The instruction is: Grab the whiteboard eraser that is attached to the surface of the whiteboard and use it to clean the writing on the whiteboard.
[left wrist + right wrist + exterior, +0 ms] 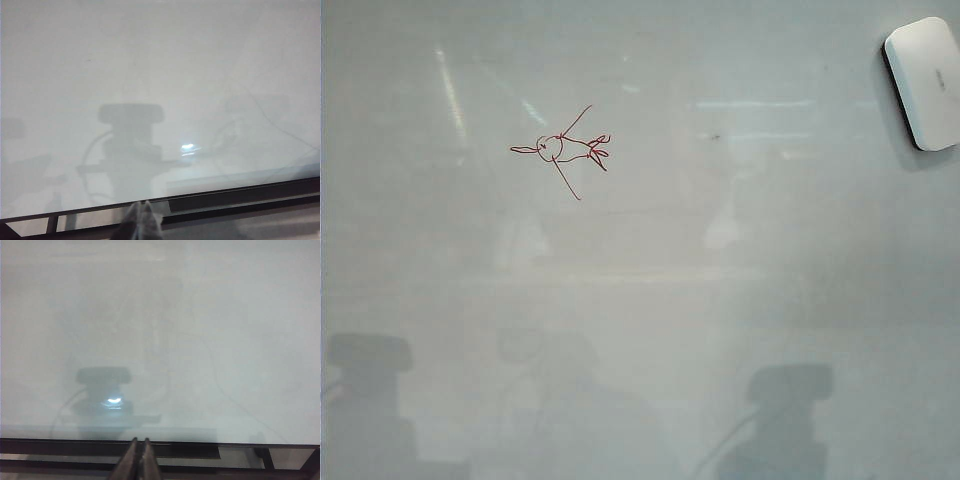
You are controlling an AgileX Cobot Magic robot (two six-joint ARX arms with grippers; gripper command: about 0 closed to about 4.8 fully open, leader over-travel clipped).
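I saw the whiteboard eraser point(924, 82) at the far right of the whiteboard point(720, 300), well apart from the writing point(563, 151). It looked light, rigid and slippery; I'd pinch its long sides. The left gripper point(142, 212) and right gripper point(139, 450) sat at the near edge, fingertips pressed together, empty.

Black metal frame point(60, 446) low in both wrist views; pale grey surface point(280, 225) beneath it; bright lamp glint point(187, 148) mirrored above it; soft, diffuse lighting.
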